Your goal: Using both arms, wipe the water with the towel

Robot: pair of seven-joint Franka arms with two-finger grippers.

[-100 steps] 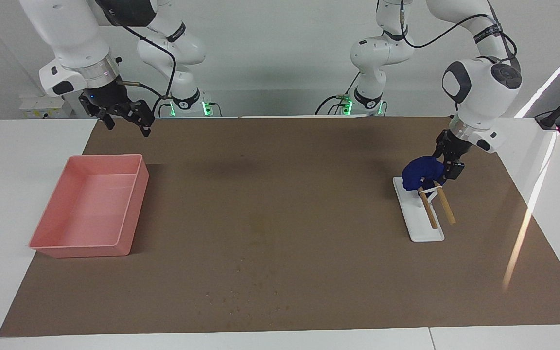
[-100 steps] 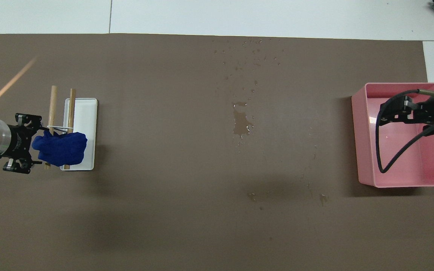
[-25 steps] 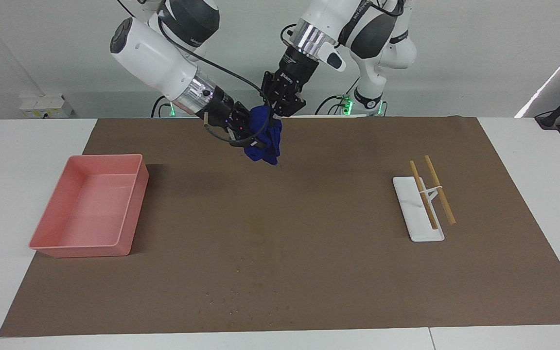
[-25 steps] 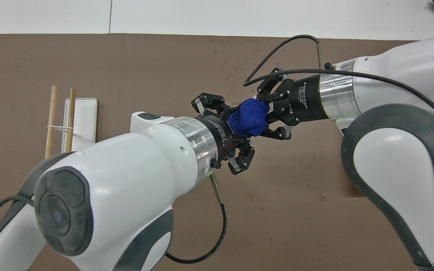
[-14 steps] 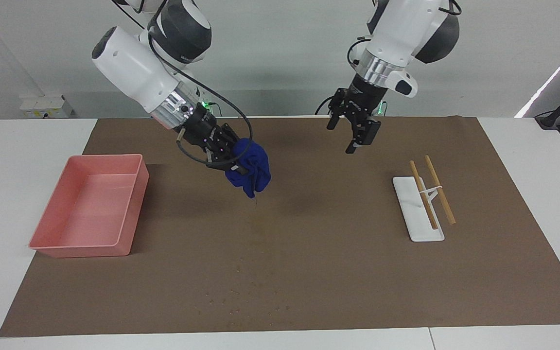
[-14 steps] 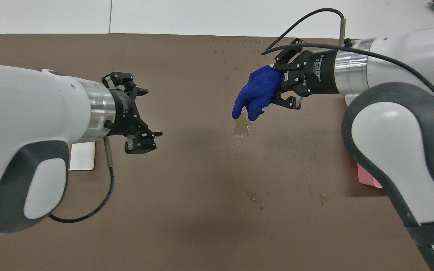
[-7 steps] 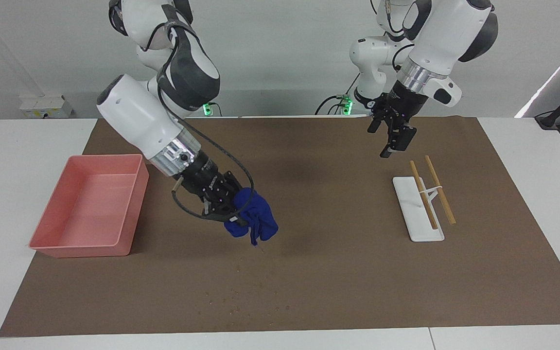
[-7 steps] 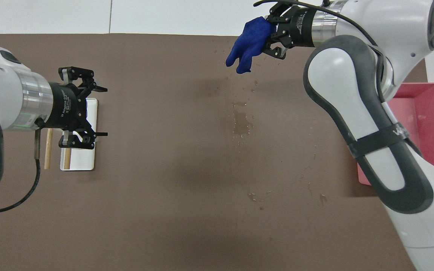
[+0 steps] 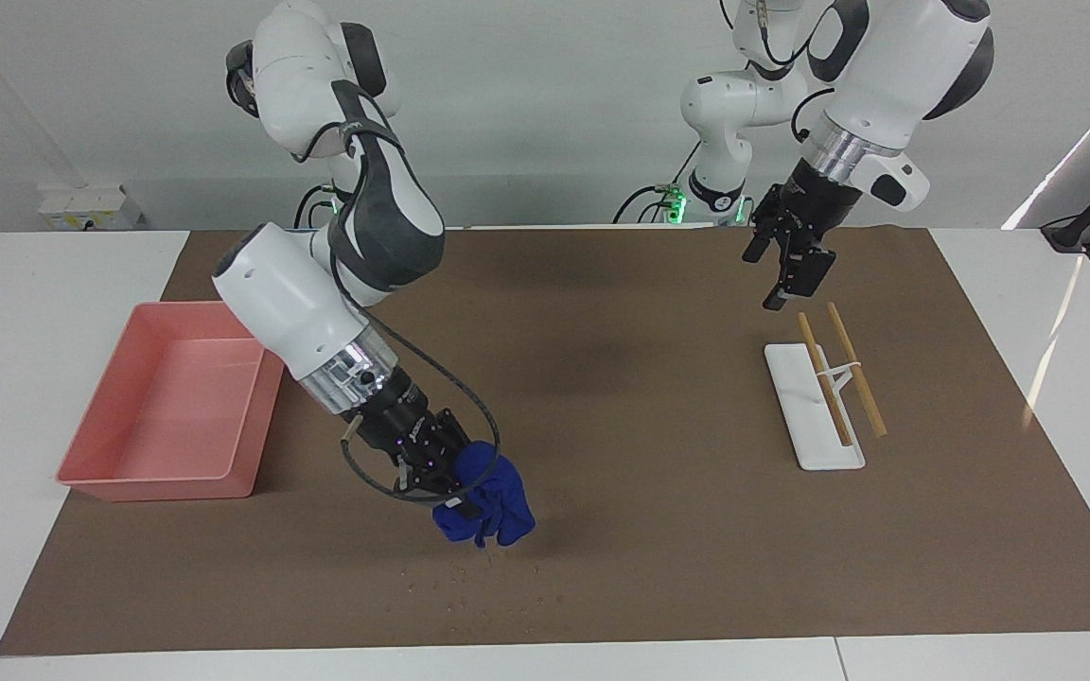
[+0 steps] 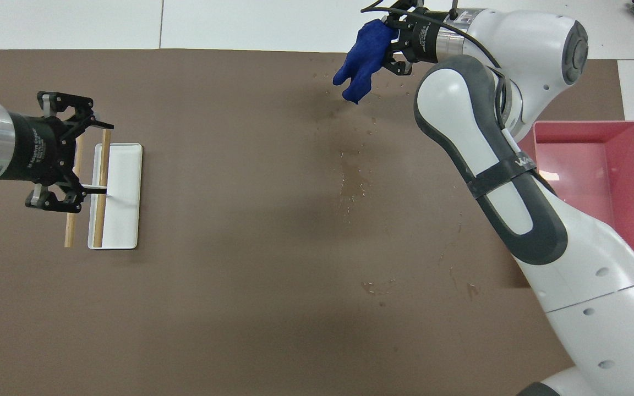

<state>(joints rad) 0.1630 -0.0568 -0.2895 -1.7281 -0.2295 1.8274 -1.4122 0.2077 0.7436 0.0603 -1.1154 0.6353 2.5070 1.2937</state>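
holding one towel (image 9: 488, 498): right hand (image 9: 450, 492) | left hand (image 9: 784, 274): spread wide | trays: one pink (image 9: 105, 416)

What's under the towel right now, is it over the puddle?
No. The towel, gripped by the right claw, hangs over scattered droplets; the mat directly beneath is covered. The water lies uncovered, nearer the robots.

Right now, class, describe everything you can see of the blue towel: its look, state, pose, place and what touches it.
The towel is a small deep-blue cloth, soft and wrinkled, bunched into a lump with loose folds hanging down. The right gripper holds it, jaws shut on its upper part. It hangs low over the brown mat, above the scatter of small droplets, farther from the robots than the main wet patch. Its lowest fold does not touch the mat.
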